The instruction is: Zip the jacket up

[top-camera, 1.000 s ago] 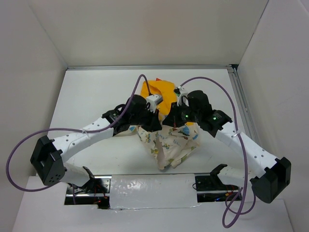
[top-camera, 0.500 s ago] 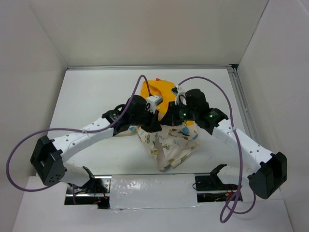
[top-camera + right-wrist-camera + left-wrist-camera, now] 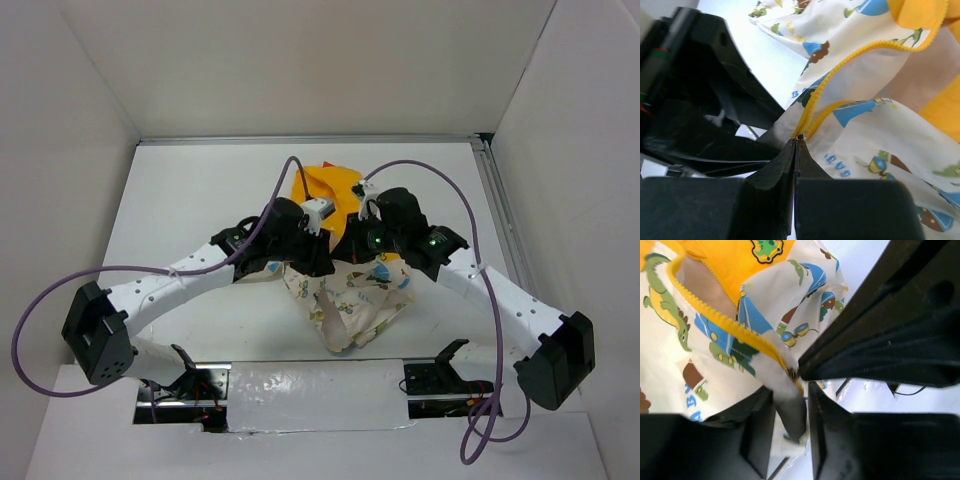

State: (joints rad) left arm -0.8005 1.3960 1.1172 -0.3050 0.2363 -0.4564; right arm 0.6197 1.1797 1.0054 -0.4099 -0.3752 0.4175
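Left gripper (image 3: 791, 402) has spread around jacket (image 3: 785, 300) hem; right gripper (image 3: 796, 142), pressed together, touches zipper (image 3: 812, 102).

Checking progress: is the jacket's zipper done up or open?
Open: the jacket's two yellow zipper rows split apart from where they meet, inner fabric showing between them.
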